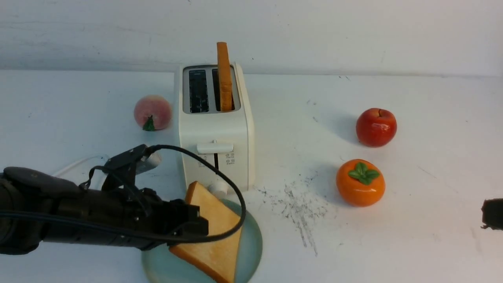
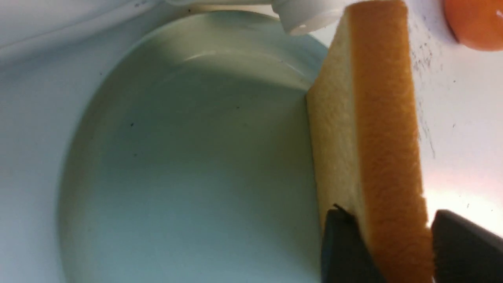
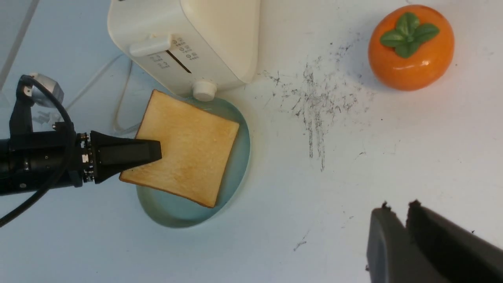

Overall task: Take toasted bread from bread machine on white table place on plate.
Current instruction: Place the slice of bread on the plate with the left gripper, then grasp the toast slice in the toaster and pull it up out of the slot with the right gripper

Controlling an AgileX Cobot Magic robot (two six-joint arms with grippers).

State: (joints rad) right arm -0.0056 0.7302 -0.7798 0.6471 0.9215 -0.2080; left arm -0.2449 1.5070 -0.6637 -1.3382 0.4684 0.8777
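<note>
Straddling the toasted bread point(image 1: 214, 243) tilted over the plate point(image 1: 251, 239), our left jaws grip or not, we cannot tell; right jaws nearly closed, empty. Second slice point(image 1: 224, 78) in the bread machine point(image 1: 214, 129): likely light, crumbly, pinch its crust.

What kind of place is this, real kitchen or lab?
Probably a lab bench staged as a kitchen: scuffed white table, a lone toaster, glossy fake-looking persimmon and apple, blank wall.

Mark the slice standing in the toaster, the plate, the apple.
upright slice point(image 1: 224, 74), front view, middle of its crust edge.
plate point(image 1: 253, 236), front view, bare part on its right side.
apple point(image 1: 376, 127), front view, middle of its red skin.
</note>
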